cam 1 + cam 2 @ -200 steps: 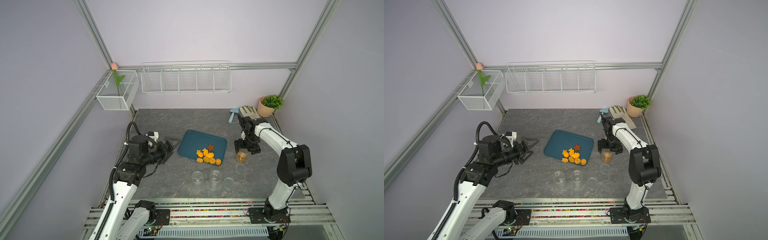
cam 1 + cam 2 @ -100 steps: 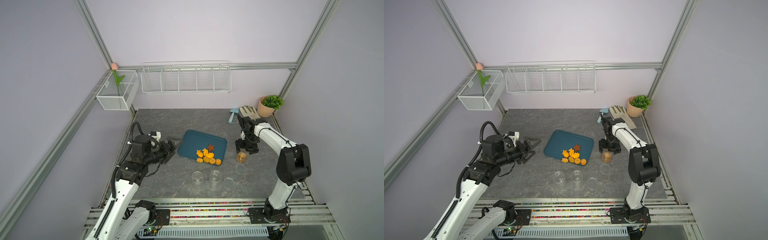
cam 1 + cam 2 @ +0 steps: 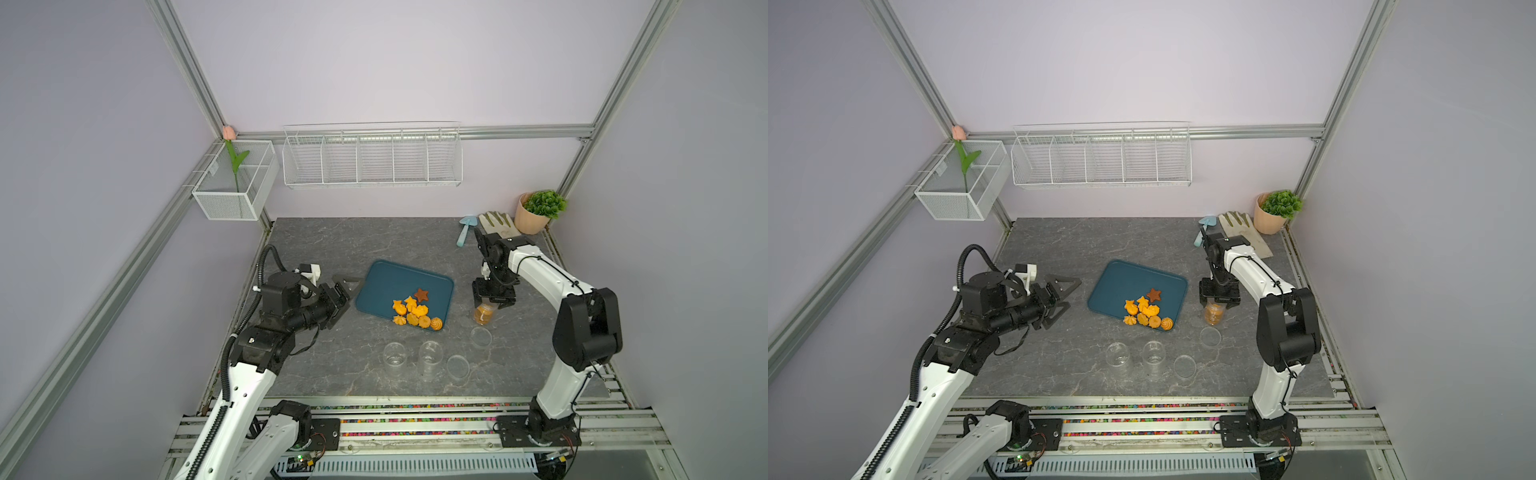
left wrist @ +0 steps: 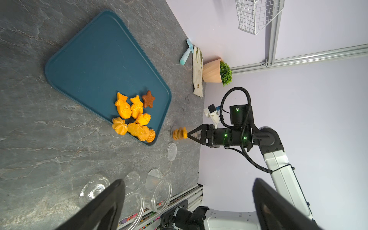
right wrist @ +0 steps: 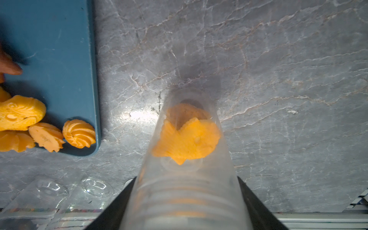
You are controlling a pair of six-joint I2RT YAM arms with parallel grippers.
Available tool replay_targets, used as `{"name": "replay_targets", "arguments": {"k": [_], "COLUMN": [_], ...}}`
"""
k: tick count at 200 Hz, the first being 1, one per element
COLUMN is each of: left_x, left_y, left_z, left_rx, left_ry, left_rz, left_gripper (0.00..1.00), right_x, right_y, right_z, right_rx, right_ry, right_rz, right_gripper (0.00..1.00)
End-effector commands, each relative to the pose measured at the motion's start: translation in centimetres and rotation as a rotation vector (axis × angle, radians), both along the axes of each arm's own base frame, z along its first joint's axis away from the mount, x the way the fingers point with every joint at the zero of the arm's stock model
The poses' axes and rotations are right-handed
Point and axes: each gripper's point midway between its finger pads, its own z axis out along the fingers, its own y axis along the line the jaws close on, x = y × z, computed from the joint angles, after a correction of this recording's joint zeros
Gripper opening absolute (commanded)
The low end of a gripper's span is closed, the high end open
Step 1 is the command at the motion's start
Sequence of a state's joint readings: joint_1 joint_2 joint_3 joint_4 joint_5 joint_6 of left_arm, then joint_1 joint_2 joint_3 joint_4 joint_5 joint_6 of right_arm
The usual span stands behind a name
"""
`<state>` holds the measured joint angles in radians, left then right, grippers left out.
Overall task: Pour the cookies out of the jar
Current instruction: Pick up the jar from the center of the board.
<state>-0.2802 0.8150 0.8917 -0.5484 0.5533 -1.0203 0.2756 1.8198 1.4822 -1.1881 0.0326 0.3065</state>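
- Cookies [image 5: 187,137]: few orange ones inside clear jar [image 3: 483,314], upright on surface [image 3: 332,241], just right of tray [image 3: 390,282].
- Right pincer [image 3: 492,302]: fingers [image 5: 258,215] flank jar's top; grip cannot be told.
- Heap [image 3: 413,313]: orange shapes plus brown star [image 3: 422,295], in tray's near right corner.
- Left pincer [image 3: 347,300]: wide, empty, beside tray's left edge.
- Far right corner: trowel [image 3: 465,230], glove [image 3: 494,222], potted plant [image 3: 536,212].

Grey tabletop [image 3: 332,245]: tray [image 3: 386,282], cookie jar [image 3: 484,313], lids [image 3: 457,367]

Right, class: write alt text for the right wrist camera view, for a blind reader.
A clear jar holding orange cookies stands on a grey marble table between the fingers of the right tool. Beside it, a blue tray corner holds more cookies.
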Motion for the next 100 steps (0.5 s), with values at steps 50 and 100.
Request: {"name": "replay_targets", "arguments": {"k": [50, 100], "left_x": [-0.2, -0.5], "left_y": [0.2, 0.4], "left_z": [0.1, 0.1], "left_rx": [-0.008, -0.007], "left_ry": [-0.004, -0.009], "left_rz": [0.015, 0.020], "left_gripper": [0.99, 0.99], "right_x": [0.0, -0.1], "right_y": [0.0, 0.3], "right_z": [1.6, 2.6], "right_rx": [0.017, 0.040], "right_ry": [-0.035, -0.060], "right_rz": [0.007, 0.003], "right_gripper": [0.68, 0.67]}}
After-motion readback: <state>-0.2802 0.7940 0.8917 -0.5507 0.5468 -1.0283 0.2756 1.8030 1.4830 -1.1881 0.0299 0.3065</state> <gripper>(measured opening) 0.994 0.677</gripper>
